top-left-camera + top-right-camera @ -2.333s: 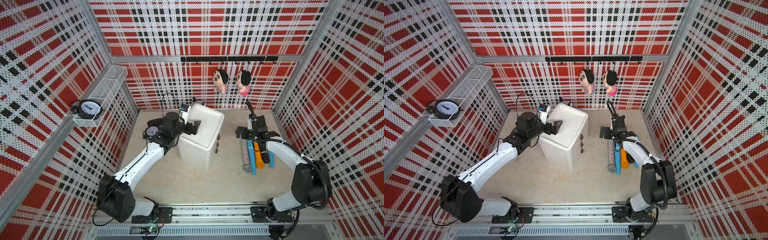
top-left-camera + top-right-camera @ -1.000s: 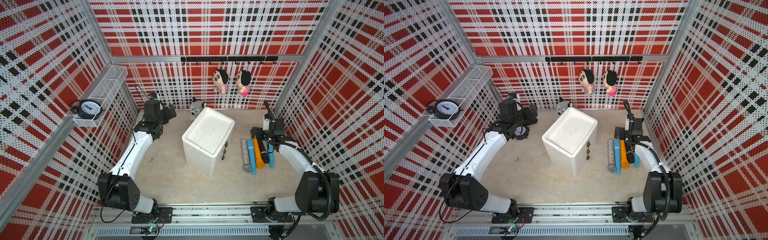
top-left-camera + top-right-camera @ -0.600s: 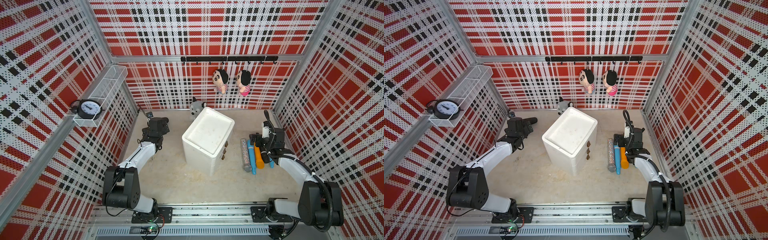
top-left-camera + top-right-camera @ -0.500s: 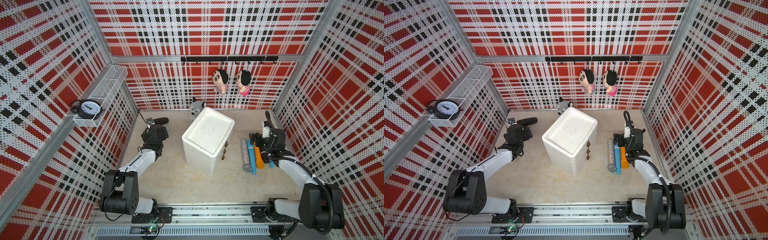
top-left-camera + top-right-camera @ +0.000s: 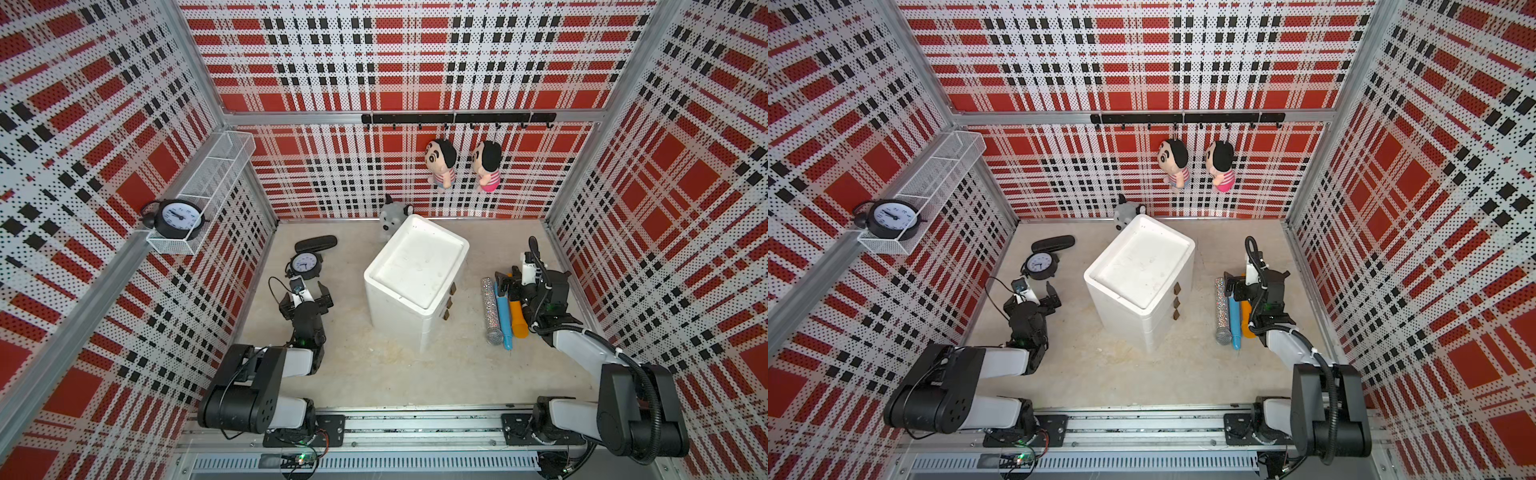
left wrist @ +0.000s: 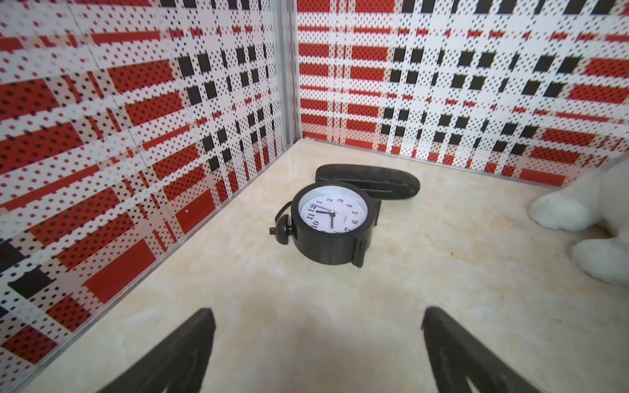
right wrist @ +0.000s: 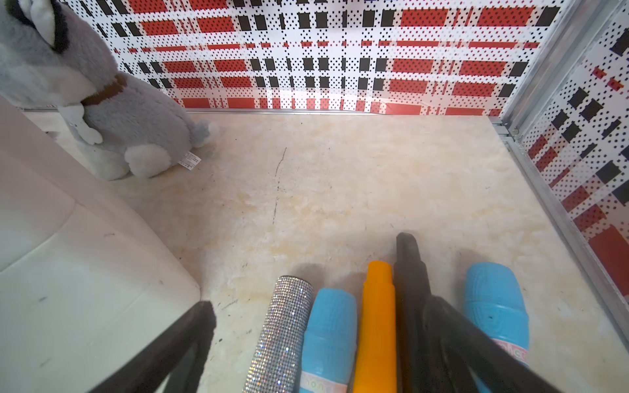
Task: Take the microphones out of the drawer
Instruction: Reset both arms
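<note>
A: Top views: what room do we have?
B: We find the drawer unit (image 5: 415, 266) mid-table, with open tabletop (image 5: 374, 365) at its 6 o'clock. The microphones (image 5: 503, 316) lie in a row at its 3 o'clock, outside it.
A: Left wrist view?
B: Left gripper (image 6: 315, 326) spread, empty; alarm clock (image 6: 332, 224) and black case (image 6: 367, 180) ahead.
A: Right wrist view?
B: Right gripper (image 7: 320, 306) spread wide over the microphones, gripping none; plush dog (image 7: 112, 102) beyond.

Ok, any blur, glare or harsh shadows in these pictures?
In both top views: even light, faint shadows, all sharp. Left wrist view: clock crisp, side wall pattern smeared near the edge. Right wrist view: bright glare low on the back wall; cabinet close and soft.
</note>
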{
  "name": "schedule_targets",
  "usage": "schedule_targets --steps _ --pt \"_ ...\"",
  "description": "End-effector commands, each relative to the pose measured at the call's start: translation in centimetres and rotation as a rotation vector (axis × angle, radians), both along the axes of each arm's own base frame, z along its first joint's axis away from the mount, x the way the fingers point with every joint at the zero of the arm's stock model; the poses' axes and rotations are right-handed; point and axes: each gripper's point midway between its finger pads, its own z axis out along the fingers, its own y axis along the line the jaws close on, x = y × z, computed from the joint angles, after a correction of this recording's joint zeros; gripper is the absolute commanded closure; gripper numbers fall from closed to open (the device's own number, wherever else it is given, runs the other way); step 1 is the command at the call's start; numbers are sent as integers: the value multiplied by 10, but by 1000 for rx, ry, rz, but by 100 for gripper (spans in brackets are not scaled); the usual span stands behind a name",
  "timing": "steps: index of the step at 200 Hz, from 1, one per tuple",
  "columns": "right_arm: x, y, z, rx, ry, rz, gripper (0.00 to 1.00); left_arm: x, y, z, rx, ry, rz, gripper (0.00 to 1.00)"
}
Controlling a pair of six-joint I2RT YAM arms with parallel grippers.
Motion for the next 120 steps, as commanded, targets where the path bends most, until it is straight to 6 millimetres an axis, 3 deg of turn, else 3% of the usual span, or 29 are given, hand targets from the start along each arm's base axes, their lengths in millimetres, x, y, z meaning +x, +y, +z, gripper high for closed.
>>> schedule_targets --steps 1,30,59,105,120 --pt "7 -6 16 -51 -112 -8 0 -5 -4 46 22 -229 -27 2" --pt "7 -5 3 -55 -142 -3 0 -9 -11 42 46 -261 -66 2" --pt "-2 -9 -10 -47 -190 -31 0 9 -18 35 54 -202 -113 2" --pt "-14 -5 3 -3 -311 -20 0 24 -18 29 26 -159 -165 2" --pt "-18 -6 -6 -7 -316 -28 0 26 -17 28 16 -156 -178 2"
